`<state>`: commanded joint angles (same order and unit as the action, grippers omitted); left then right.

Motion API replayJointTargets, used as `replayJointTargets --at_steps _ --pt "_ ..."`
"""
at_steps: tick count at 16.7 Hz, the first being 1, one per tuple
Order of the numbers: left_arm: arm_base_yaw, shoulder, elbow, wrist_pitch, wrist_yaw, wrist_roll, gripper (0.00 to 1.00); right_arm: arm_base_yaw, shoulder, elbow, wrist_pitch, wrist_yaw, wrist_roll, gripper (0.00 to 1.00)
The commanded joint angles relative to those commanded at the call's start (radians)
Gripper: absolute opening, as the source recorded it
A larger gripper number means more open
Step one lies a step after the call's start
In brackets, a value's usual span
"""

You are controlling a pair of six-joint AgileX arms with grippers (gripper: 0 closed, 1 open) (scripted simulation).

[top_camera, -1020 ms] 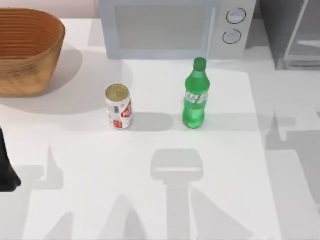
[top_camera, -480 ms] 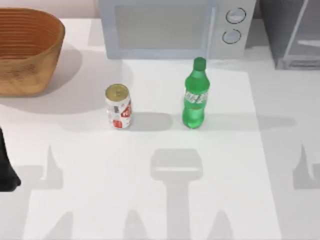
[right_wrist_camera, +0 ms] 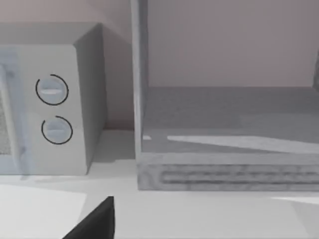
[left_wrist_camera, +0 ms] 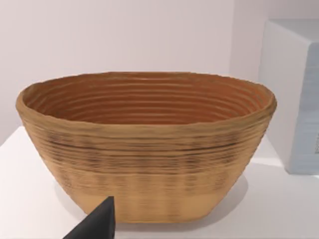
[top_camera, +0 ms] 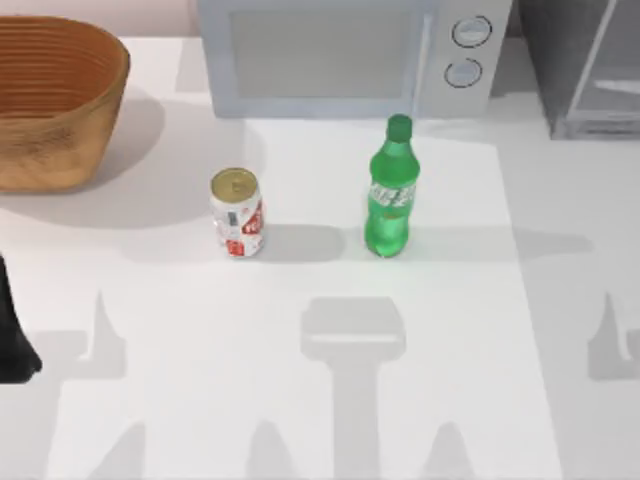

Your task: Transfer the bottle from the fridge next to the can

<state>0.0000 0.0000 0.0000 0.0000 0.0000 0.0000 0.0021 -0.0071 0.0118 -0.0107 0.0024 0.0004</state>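
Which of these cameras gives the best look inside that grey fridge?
The right wrist view: it faces the fridge head-on, showing its open grey interior beside the microwave. The top view catches just a corner of it at the table's far right.

The bottle (top_camera: 391, 190) is translucent green plastic with a green cap and a white-green label, standing upright on the table, right of the can and well apart from it. The can (top_camera: 237, 213) is white and red with a gold top, upright and shorter than the bottle. The fridge (top_camera: 582, 65), a grey box-like cabinet, stands open at the table's far right corner.
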Motion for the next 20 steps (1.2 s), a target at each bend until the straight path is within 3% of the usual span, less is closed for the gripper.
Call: replayJointTargets --at_steps 5,15,20 --pt "0.000 0.000 0.000 0.000 0.000 0.000 1.00 -0.004 -0.147 0.122 -0.215 0.003 -0.001 1.00" --pt "0.000 0.000 0.000 0.000 0.000 0.000 1.00 -0.004 -0.602 0.494 -1.103 -0.002 -0.004 1.00" --pt "0.000 0.000 0.000 0.000 0.000 0.000 1.00 -0.006 -0.762 0.625 -1.403 -0.002 -0.010 1.00"
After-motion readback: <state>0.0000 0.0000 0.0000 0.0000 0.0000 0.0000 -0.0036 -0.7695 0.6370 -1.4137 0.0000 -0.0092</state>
